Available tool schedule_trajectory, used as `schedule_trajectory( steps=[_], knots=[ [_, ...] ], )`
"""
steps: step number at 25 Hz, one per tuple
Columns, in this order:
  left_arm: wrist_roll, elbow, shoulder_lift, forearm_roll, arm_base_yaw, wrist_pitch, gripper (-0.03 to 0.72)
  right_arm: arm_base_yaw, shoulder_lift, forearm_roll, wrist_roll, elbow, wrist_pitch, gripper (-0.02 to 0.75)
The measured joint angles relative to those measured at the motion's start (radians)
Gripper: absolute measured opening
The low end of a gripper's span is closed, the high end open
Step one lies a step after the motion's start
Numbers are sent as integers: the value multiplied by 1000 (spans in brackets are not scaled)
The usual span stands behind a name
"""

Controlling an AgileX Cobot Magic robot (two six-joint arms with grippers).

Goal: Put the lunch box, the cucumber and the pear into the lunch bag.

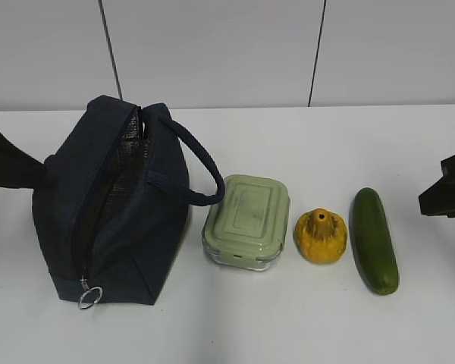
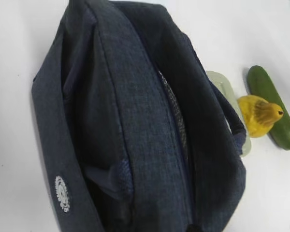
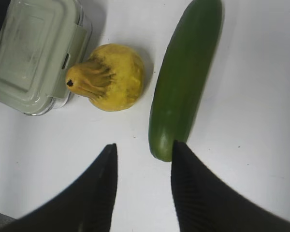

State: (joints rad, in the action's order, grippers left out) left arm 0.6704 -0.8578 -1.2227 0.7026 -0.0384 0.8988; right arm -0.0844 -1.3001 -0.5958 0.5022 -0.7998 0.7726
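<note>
The navy lunch bag (image 1: 114, 212) stands at the left with its zipper open and silvery lining showing; it fills the left wrist view (image 2: 135, 121). The lunch box (image 1: 246, 221) with its sage-green lid, the yellow pear (image 1: 320, 236) and the cucumber (image 1: 374, 239) lie in a row to its right. My right gripper (image 3: 144, 147) is open and empty above the table. Its right fingertip is at the cucumber's (image 3: 183, 82) near end, with the pear (image 3: 111, 77) and lunch box (image 3: 34, 53) ahead to the left. My left gripper's fingers cannot be made out against the dark fabric.
A dark band (image 1: 11, 163) runs from the exterior view's left edge to the bag's side. The right arm's black body (image 1: 447, 186) is at the right edge. The metal ring pull (image 1: 89, 296) hangs at the bag's front corner. A wall stands behind the white table.
</note>
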Motion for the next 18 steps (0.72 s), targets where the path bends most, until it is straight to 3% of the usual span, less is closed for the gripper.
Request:
schedule_trajectory(
  steps=[13,15,18],
  knots=[
    [4,0,-135,54,-8,-24,290,0,-4,0,11,0,-3,300],
    [6,0,-149,61,-24,-24,214,0,-17,0,11,0,-5,300],
    [12,0,-155,63,-41,-32,30,0,-49,1,13,-2,-6,300]
  ],
)
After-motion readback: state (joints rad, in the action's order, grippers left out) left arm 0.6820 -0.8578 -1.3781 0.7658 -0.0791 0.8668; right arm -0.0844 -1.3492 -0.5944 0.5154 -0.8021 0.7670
